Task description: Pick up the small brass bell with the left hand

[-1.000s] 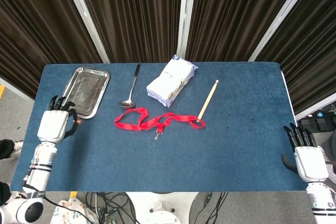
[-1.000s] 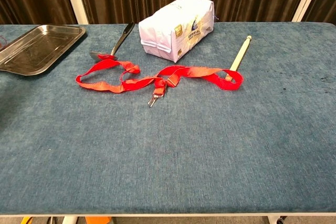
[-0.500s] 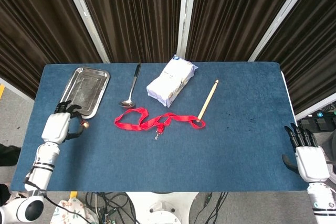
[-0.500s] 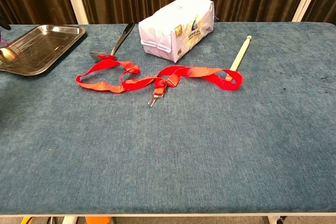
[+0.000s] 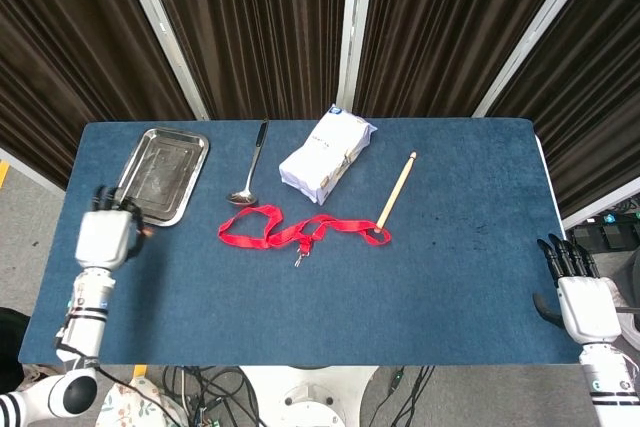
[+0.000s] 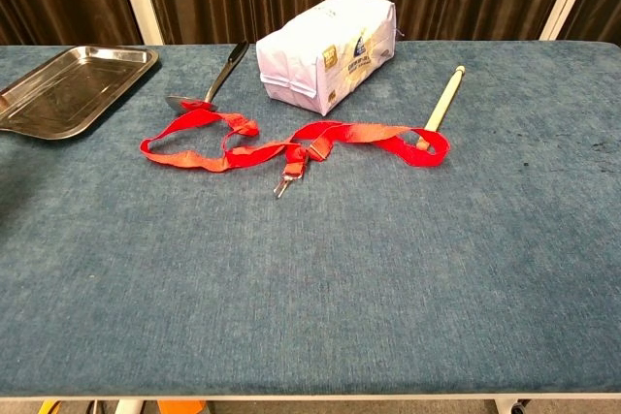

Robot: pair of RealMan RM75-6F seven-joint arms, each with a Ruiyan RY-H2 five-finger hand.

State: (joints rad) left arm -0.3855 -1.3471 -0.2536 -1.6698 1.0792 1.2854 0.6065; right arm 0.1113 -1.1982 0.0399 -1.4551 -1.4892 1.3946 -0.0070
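Note:
In the head view my left hand (image 5: 105,237) hovers over the table's left edge, just in front of the steel tray, its back facing the camera and its fingers curled under. The small brass bell shows at my left thumb in the head view. The hand partly covers the bell and appears to hold it. My right hand (image 5: 578,297) sits off the table's front right corner with straight, spread fingers and nothing in it. The chest view shows neither hand.
A steel tray (image 5: 165,173) lies at the back left, with a metal ladle (image 5: 250,167) to its right. A red lanyard (image 5: 300,230) stretches across the middle. Behind it are a white packet (image 5: 326,155) and a wooden stick (image 5: 396,190).
The bell showed at my left fingertips half a second ago. Since then the hand has turned and drawn back left, and the bell has moved with it. The right hand has barely moved.

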